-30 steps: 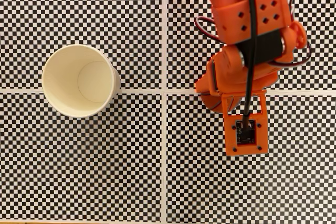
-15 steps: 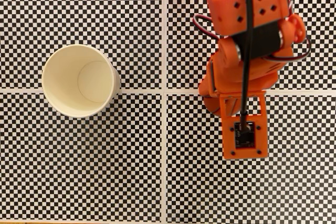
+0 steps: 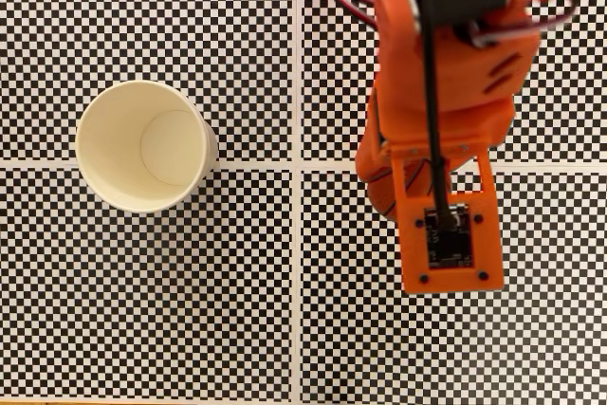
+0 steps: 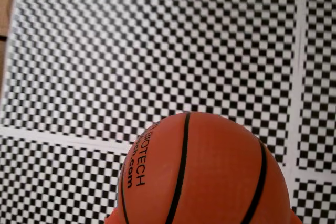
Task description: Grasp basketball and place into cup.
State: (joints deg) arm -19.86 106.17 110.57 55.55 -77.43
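The basketball (image 4: 202,177), orange with black seams and small black lettering, fills the lower middle of the wrist view, close to the camera and above the checkered floor. My gripper (image 4: 202,220) is shut on it; only slivers of the orange fingers (image 4: 111,219) show at the ball's lower edges. In the fixed view the orange arm (image 3: 446,73) covers the gripper, and a curved piece of the basketball (image 3: 377,192) peeks out at the arm's left side. The cream-white cup (image 3: 104,139) stands upright and empty at the left, well apart from the arm.
The black-and-white checkered mat (image 3: 190,310) covers the whole surface, crossed by white lines (image 3: 298,282). A strip of brown surface (image 4: 8,3) shows at the wrist view's upper left. Open floor lies between the cup and the arm.
The arm has risen toward the fixed camera and looks larger, its upper links sliding toward the top edge. The wrist camera bracket has shifted slightly down. The cup has not moved.
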